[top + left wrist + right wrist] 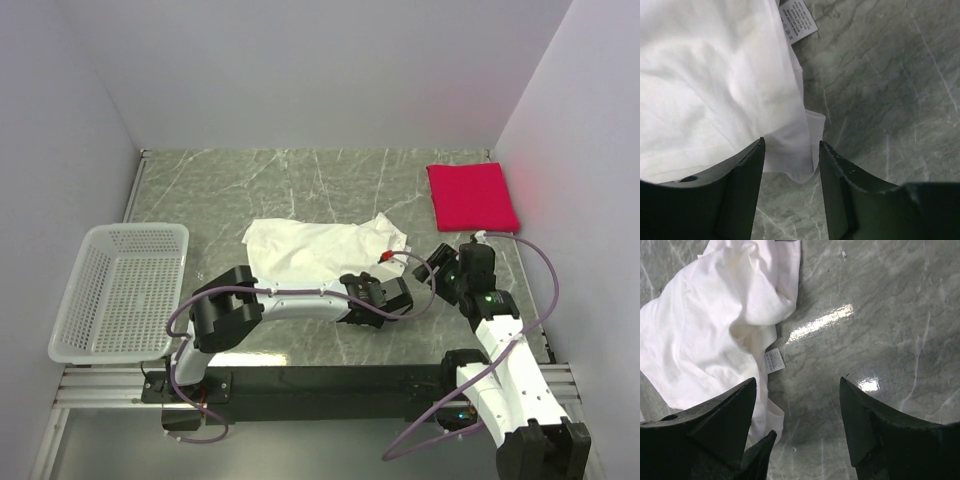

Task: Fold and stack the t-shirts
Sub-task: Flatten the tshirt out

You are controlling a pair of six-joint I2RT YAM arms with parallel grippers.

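Note:
A white t-shirt [318,250] lies crumpled on the middle of the marble table, its care label [799,17] showing at the near right edge. My left gripper [791,141] is low at that edge, and its jaws stand partly apart with a corner of the white cloth [790,155] lying between the fingertips. From above, the left gripper [385,285] is at the shirt's near right corner. My right gripper [797,380] is open over bare table just right of the shirt [715,330], holding nothing. A red t-shirt [471,196], folded square, lies at the back right.
A white mesh basket [120,290] stands at the left edge of the table. The two grippers are close together, the right gripper [440,268] just right of the left one. White walls close in the table on the left, back and right.

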